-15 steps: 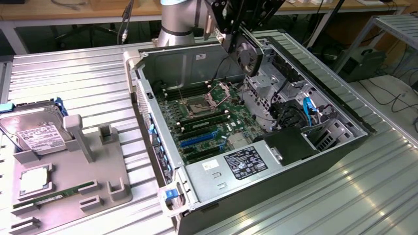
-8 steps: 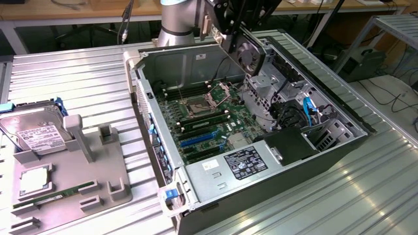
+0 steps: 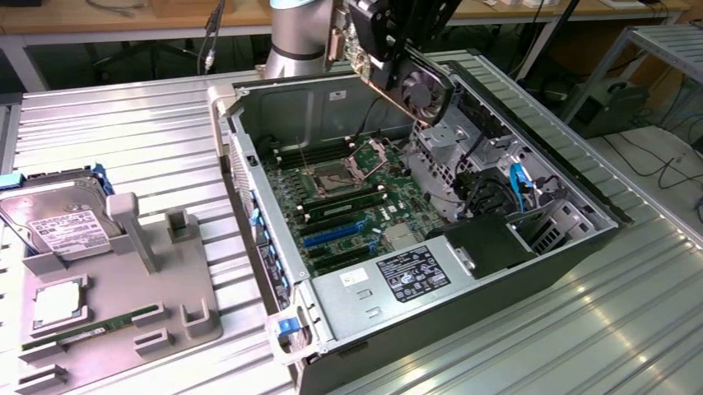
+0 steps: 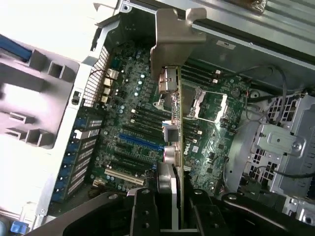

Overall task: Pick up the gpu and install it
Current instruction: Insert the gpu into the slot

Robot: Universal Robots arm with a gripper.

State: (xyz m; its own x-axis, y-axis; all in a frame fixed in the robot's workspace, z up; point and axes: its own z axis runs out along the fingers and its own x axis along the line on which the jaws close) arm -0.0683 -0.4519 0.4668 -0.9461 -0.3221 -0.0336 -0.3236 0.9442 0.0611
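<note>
While my gripper (image 4: pixel 172 209) is clamped on the gpu (image 4: pixel 178 128) by its near end, hanging edge-down above the open case (image 3: pixel 296 103), I worry the card could twist in the jaws. Farther down, any tilt could drop its edge beside the blue slot (image 4: pixel 140 142), or catch the bracket (image 4: pixel 172 39) on the case wall.

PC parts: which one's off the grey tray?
The gpu, clamped in the gripper above the open case; the hard drive, CPU and memory stick lie on the tray.
</note>
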